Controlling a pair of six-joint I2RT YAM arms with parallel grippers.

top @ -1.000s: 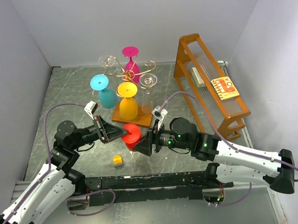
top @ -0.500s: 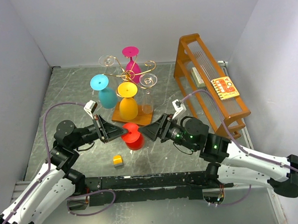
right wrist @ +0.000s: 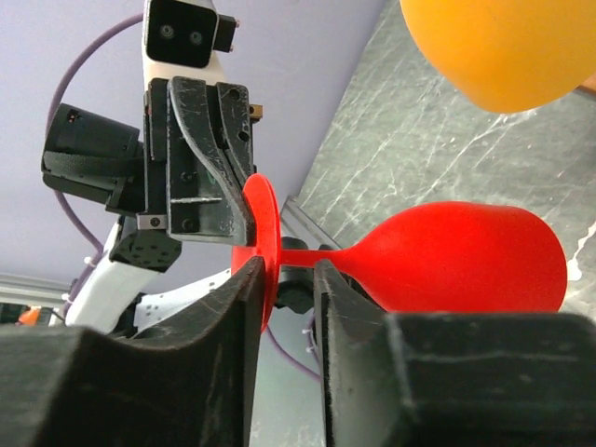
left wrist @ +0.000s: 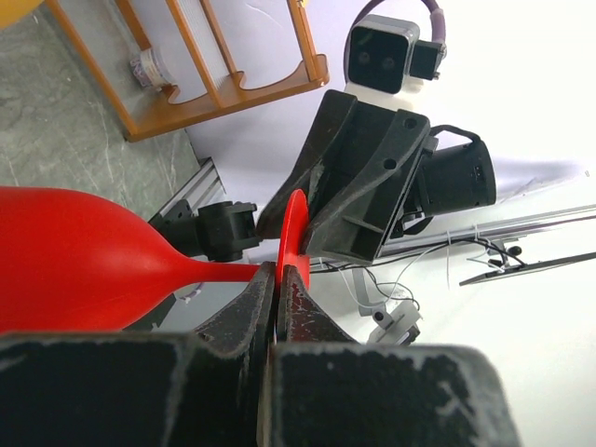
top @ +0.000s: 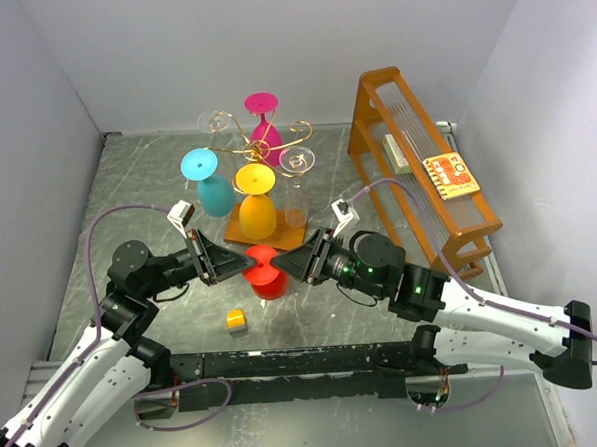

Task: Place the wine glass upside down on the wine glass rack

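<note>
The red wine glass hangs on its side well above the table, in front of the wine glass rack, a gold wire tree on a wooden base. My left gripper is shut on the rim of the glass's foot, with the bowl pointing away. My right gripper comes from the opposite side. Its jaws straddle the foot and stem: one finger lies against the disc and a gap shows at the other.
Cyan, yellow, magenta and clear glasses hang upside down on the rack. A tall orange slatted frame stands at the right. A small yellow block lies near the front.
My right gripper has moved from low beside the bowl up to the foot, and its jaws have narrowed around it. The left gripper and the glass have stayed put.
</note>
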